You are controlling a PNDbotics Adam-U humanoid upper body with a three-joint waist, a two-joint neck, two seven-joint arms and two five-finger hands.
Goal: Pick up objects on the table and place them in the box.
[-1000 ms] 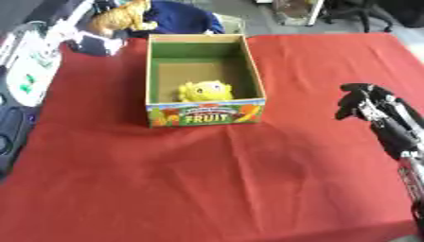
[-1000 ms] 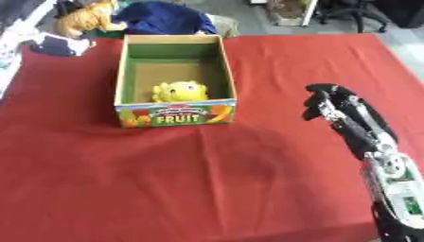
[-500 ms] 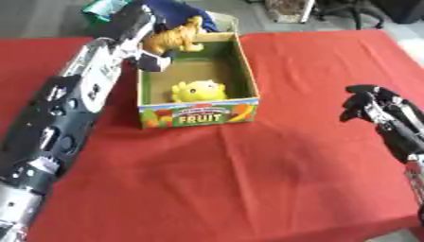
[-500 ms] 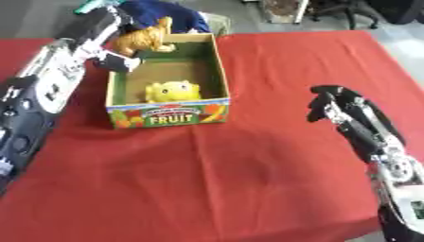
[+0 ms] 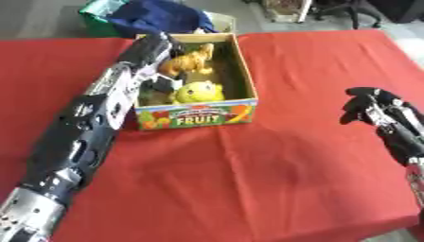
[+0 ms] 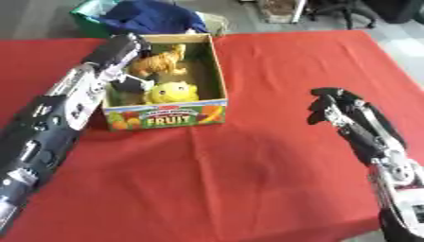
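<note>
Across the red bench, nothing loose shows on the cloth near either of my hands. Box: yellow toy lies inside, just below my left fingers. Orange toy over the box's far end, my left hand curled around it, not yet released. Right hand idle, well right of the box, curled, empty. Judgement: last placement nearly done.

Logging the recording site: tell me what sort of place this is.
Probably an office or lab room set up for robot trials. A table under a red cloth holds a cardboard fruit box with toys inside, and wheeled chair bases stand on the grey floor beyond the far edge.
</note>
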